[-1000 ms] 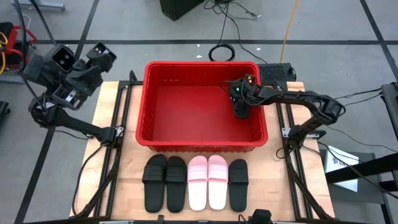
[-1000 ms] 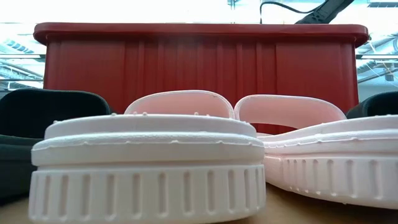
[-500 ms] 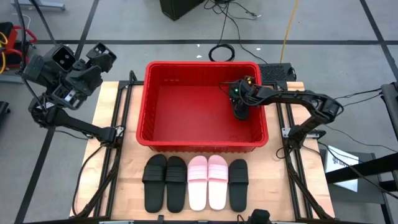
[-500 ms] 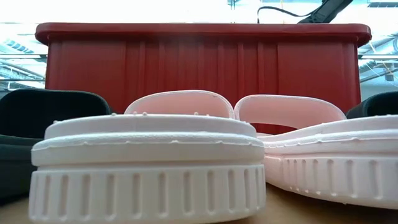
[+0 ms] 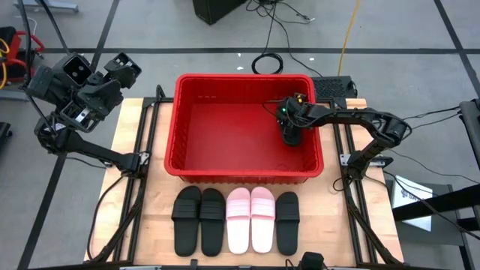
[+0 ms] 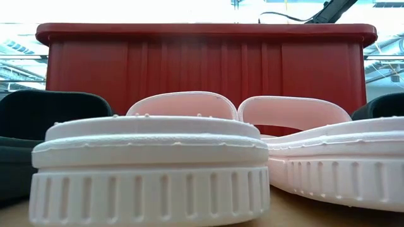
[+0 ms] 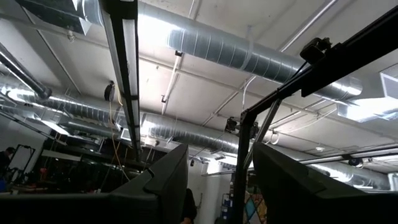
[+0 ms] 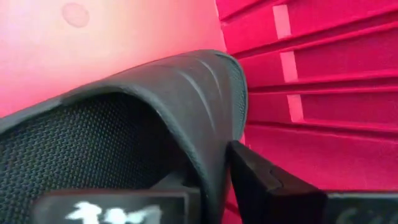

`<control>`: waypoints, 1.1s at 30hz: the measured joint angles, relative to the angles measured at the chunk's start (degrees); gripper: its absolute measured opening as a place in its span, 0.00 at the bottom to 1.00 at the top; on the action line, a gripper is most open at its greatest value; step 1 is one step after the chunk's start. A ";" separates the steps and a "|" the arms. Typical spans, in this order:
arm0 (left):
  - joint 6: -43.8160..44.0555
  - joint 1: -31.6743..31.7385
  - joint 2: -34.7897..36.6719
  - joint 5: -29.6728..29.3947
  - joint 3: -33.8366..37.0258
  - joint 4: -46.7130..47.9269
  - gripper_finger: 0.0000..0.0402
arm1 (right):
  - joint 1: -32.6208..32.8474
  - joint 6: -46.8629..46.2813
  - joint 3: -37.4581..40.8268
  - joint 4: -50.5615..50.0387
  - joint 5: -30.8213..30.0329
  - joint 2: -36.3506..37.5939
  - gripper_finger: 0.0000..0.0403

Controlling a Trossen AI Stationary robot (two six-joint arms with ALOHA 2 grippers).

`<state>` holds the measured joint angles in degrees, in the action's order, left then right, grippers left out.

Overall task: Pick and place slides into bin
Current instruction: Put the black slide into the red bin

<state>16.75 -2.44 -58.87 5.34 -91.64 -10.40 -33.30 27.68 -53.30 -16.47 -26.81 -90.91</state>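
High view, red bin (image 5: 180, 127), right gripper (image 5: 289, 133) inside opening around a black slide (image 8: 155, 118), left gripper (image 7: 214, 180) raised, parted.

The right arm reaches leftward from the table's right side, its right gripper (image 5: 289, 133) pointing down, fingers (image 8: 273, 186) opening. The left gripper (image 5: 120, 66) is raised far left, fingers parted, aimed upward.

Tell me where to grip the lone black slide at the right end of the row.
Grip the black slide by its wide strap, coming straight down from above. It lies flat, sole down, so the strap arches clear of the footbed, and one finger can probably slip beneath. The pink slide sits close beside, so side access looks tight.
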 joint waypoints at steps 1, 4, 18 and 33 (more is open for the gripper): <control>-0.02 0.00 0.00 0.00 0.00 -0.10 0.46 | 0.00 0.02 0.00 -0.27 -0.07 0.00 0.15; -0.02 0.00 0.00 0.04 0.00 -0.19 0.46 | 0.02 0.04 0.00 -0.42 -0.90 0.00 0.20; -0.02 0.00 0.07 1.86 0.00 -0.17 0.46 | 2.10 -2.34 0.00 -3.81 -4.70 0.40 0.45; -0.02 0.00 0.13 3.69 0.00 -0.15 0.46 | 5.77 -6.41 -0.09 -7.39 -7.72 3.31 0.53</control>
<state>16.73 -2.44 -58.74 9.04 -91.64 -10.55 -27.53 21.27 -53.39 -23.86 -34.54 -87.61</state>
